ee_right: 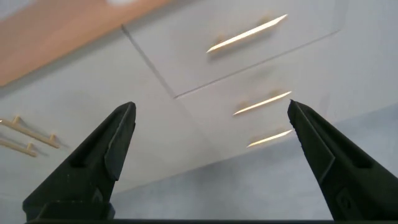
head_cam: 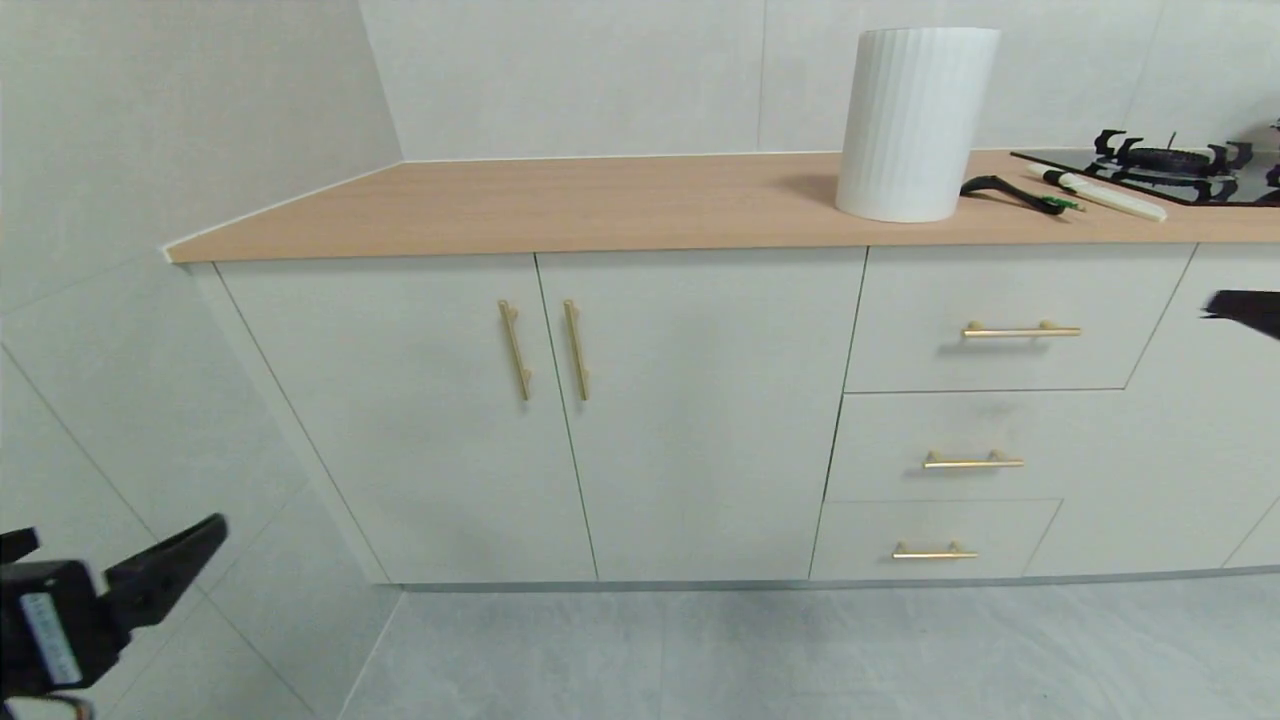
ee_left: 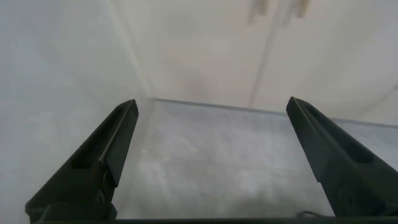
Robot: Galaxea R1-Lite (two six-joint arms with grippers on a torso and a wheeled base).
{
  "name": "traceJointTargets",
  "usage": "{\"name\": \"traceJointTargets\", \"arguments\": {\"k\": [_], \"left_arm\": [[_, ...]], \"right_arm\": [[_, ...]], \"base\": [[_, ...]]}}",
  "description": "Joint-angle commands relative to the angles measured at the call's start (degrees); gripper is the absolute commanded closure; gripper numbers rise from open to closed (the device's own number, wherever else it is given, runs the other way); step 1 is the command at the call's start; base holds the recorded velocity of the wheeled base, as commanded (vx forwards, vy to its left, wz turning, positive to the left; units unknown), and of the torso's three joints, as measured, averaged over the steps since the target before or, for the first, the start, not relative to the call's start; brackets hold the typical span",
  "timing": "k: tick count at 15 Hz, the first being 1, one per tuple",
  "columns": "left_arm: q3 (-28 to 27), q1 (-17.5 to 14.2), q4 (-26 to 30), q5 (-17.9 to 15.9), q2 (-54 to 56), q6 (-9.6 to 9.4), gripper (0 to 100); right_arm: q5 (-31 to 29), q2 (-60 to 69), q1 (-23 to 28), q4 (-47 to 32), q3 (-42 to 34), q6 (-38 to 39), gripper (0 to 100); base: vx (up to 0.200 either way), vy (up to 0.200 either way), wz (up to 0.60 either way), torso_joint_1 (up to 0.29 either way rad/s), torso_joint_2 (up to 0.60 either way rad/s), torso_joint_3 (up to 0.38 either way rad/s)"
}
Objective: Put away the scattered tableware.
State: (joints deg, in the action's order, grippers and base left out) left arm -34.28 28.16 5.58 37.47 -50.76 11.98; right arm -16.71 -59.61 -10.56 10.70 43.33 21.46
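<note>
On the wooden countertop (head_cam: 560,205) at the right lie a black-handled utensil (head_cam: 1003,189) and a long white utensil (head_cam: 1103,194) with a green bit beside it. A tall white ribbed container (head_cam: 912,122) stands just left of them. My left gripper (head_cam: 125,535) hangs low at the left over the floor, open and empty, with both fingers spread in its wrist view (ee_left: 211,109). At the right edge, in front of the drawers, is my right gripper (head_cam: 1242,310); its wrist view (ee_right: 211,109) shows it open and empty.
Below the counter are two cabinet doors with gold handles (head_cam: 545,350) and three drawers; the top drawer handle (head_cam: 1020,330) also appears from the right wrist (ee_right: 247,34). A black gas hob (head_cam: 1170,160) sits at the far right. Tiled walls enclose the left corner.
</note>
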Motion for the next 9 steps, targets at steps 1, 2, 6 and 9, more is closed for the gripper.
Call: {"name": "traceJointTargets", "arguments": {"k": [1, 2, 6, 9], "left_arm": [[7.2, -8.9, 3.2, -0.6, 19.8, -4.51, 0], [8.6, -12.6, 4.1, -0.8, 24.9, -5.22, 0], [12.2, -23.0, 9.7, -4.3, 41.4, -9.35, 0], [13.3, -28.7, 9.9, -7.9, 47.3, -12.6, 0]], "right_arm": [[3.0, 29.5, 5.7, -5.7, -11.0, -10.3, 0], [3.1, 35.3, 5.7, -11.1, -11.3, -11.1, 0], [3.1, 50.7, 6.7, -19.8, -14.7, -19.1, 0], [3.0, 57.7, 9.5, -19.8, -19.9, -22.0, 0]], "base": [[0.0, 0.0, 0.0, 0.0, 0.0, 0.0], [0.0, 0.0, 0.0, 0.0, 0.0, 0.0], [0.0, 0.0, 0.0, 0.0, 0.0, 0.0], [0.0, 0.0, 0.0, 0.0, 0.0, 0.0]]}}
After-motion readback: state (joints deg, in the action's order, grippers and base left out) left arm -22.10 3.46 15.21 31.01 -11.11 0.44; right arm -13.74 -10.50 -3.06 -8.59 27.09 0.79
